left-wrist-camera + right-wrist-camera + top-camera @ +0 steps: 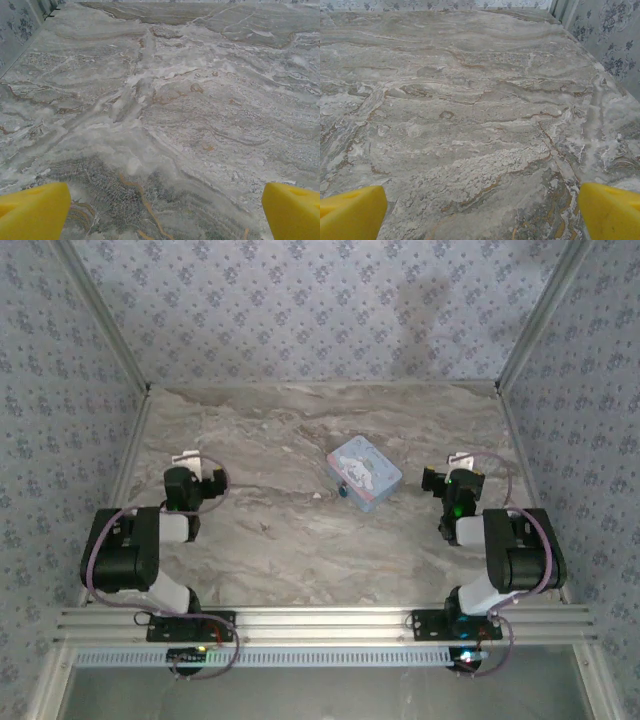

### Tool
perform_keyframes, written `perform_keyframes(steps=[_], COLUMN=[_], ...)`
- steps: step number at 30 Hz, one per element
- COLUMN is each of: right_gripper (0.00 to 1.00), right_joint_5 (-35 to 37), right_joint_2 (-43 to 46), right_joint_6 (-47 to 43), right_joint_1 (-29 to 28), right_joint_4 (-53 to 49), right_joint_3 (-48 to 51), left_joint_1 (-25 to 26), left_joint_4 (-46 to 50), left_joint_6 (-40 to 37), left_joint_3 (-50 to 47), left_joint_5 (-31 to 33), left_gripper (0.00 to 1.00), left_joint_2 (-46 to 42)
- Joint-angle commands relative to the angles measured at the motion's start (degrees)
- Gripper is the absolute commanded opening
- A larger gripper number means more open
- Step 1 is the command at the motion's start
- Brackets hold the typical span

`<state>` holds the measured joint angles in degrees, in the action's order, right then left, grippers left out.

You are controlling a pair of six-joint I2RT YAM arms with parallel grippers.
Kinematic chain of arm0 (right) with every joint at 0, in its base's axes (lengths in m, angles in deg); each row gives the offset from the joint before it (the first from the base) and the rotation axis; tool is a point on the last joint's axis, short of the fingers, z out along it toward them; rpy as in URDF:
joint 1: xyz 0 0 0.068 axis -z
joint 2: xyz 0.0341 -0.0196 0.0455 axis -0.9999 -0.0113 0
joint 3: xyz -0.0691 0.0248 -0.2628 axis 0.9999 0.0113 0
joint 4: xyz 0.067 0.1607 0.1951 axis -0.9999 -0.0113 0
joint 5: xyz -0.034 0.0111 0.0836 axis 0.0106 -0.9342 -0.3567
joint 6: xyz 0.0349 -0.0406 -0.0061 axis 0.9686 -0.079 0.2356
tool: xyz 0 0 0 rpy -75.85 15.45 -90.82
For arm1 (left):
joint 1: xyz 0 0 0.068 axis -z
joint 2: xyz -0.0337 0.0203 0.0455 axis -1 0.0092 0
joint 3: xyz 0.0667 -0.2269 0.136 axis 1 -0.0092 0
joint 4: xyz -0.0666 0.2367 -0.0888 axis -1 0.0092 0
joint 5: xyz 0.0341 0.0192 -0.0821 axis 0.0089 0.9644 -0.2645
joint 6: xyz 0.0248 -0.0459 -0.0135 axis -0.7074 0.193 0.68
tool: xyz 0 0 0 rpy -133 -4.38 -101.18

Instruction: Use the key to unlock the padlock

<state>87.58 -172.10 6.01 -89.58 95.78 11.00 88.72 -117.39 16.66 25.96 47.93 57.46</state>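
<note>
Padlock [343, 491] seemingly against the tin [366, 470]

left arm [125, 550] folded back, elbow low near its base, wrist pointing forward | left claw [200, 466] empty, yellow fingers [32, 212] spread wide | right arm [520, 550] folded back the same way, wrist pointing forward | right claw [447, 470] empty, yellow fingers [610, 210] spread wide
</note>
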Motion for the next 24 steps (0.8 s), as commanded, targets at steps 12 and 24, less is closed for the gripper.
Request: perform_keyframes(steps=[12, 24], right_gripper=[1.0, 1.0], right_joint_5=[-4.9, -4.9], right_joint_2=[0.2, 0.3], right_joint_6=[-1.0, -1.0], right_joint_1=[0.8, 0.9], right_joint_4=[-1.0, -0.9], right_joint_3=[-1.7, -1.5], left_joint_1=[-0.2, -0.6], left_joint_4=[0.1, 0.1], left_joint_6=[-0.4, -0.2], left_joint_3=[1.2, 1.3], left_joint_5=[-1.0, -1.8], left_gripper=[0.98, 0.98], left_joint_2=[-0.6, -0.6])
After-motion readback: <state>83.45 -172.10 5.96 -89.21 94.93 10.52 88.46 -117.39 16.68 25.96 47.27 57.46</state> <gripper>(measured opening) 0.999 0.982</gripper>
